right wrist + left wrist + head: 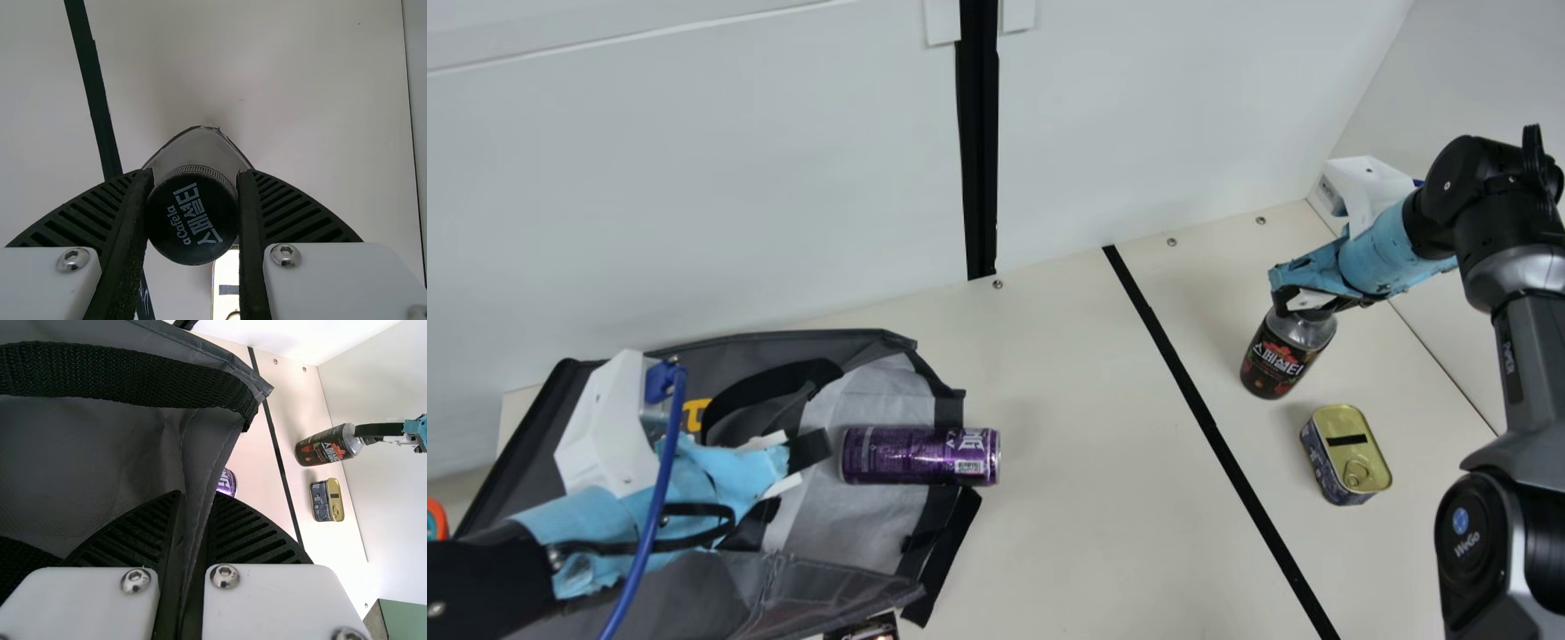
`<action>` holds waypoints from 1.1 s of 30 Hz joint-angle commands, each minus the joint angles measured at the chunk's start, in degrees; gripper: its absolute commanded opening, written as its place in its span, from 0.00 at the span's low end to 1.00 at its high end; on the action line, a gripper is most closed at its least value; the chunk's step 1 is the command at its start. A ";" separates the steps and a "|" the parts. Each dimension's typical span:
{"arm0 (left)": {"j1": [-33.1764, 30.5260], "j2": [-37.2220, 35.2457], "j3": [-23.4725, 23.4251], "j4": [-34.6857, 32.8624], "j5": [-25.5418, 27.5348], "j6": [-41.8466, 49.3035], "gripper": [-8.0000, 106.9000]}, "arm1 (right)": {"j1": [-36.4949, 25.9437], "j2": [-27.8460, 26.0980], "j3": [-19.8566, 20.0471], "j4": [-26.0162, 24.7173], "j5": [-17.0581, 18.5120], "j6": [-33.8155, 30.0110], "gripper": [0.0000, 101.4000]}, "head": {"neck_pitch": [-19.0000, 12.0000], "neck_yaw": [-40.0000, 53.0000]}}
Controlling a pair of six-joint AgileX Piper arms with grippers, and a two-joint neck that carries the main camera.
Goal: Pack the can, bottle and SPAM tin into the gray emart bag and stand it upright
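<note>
Purple can [920,456], gold-lidded tin [1347,455], dark gray bag [87,460], black-capped bottle [192,220]

Cream table [1067,462] crossed by a black strip [1215,436]. Left of the strip lies a gray bag [880,391]; right, a bottle [1276,360] stands near a tin [1334,427].

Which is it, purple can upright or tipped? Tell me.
Tipped: the purple can lies on its side, its printed wall facing up, one end over the gray bag.
</note>
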 commanded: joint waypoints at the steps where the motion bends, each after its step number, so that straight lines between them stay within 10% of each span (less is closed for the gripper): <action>1: 0.00 0.00 0.00 0.00 0.00 0.00 0.00 | 0.05 -0.17 -0.06 0.16 0.09 0.00 0.00 | -1.30 -0.05; 33: 0.00 0.00 0.00 0.00 0.00 0.00 0.00 | 0.90 -6.33 2.11 7.95 0.09 -12.95 0.00 | -1.30 -0.05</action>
